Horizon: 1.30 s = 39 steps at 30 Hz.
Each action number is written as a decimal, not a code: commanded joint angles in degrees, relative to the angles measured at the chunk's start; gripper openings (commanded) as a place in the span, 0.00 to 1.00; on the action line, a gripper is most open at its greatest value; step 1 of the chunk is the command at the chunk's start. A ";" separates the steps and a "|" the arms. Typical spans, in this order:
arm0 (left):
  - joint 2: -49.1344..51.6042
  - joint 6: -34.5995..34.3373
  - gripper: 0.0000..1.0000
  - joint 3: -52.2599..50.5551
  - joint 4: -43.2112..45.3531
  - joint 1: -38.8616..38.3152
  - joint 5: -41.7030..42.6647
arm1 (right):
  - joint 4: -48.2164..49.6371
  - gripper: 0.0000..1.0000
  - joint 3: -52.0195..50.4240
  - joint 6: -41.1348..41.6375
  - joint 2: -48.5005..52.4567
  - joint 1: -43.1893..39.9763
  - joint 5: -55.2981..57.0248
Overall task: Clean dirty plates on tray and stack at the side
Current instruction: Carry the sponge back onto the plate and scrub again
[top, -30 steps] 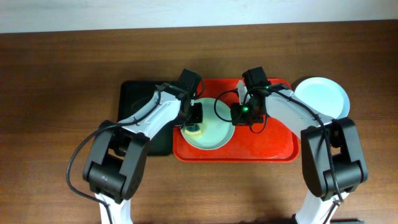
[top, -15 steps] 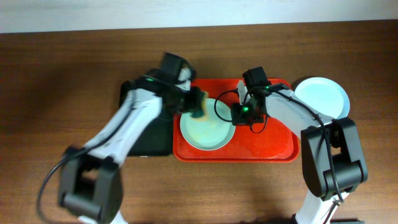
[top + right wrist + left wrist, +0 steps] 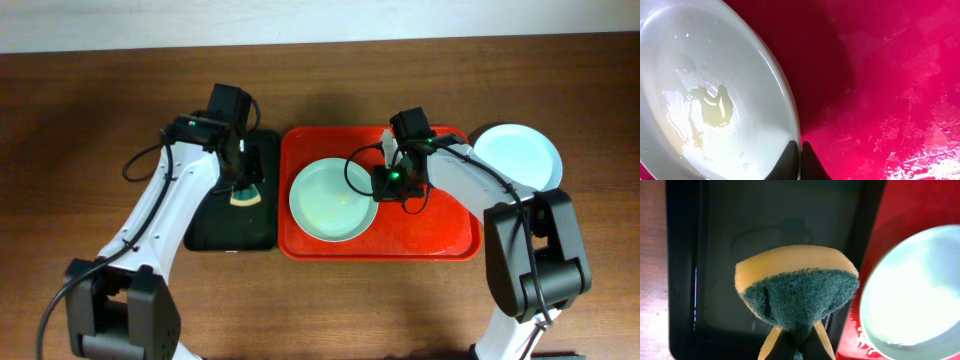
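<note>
Left gripper (image 3: 795, 332) clamps sponge (image 3: 797, 287) over black tray (image 3: 715, 220)
Right gripper (image 3: 800, 150) pinches plate (image 3: 715, 60) rim; its wrist view shows yellow smear (image 3: 715, 107)

plate (image 3: 705, 85) cropped left and top, sponge (image 3: 797, 287) covering left hand (image 3: 796, 341), right hand (image 3: 800, 147) cropped

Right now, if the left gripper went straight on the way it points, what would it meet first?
The floor of the black tray, by the left wrist view: the left gripper holds the sponge over it, so the sponge would touch first. Height unclear.
</note>
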 commanded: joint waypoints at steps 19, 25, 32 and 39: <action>5.90 -2.69 0.00 -8.33 22.95 -13.68 6.67 | 0.26 0.04 -0.57 -0.35 0.37 0.39 -1.88; 11.82 -3.15 0.00 -8.33 24.90 -13.70 11.37 | 0.26 0.04 -0.57 -0.35 0.37 0.39 -1.88; 18.29 -4.13 0.00 -8.33 28.68 -13.68 24.74 | 0.26 0.04 -0.57 -0.35 0.37 0.39 -1.88; 15.45 -2.45 0.00 -3.67 33.97 -11.91 37.99 | 0.24 0.04 -0.57 -0.35 0.37 0.42 -1.88</action>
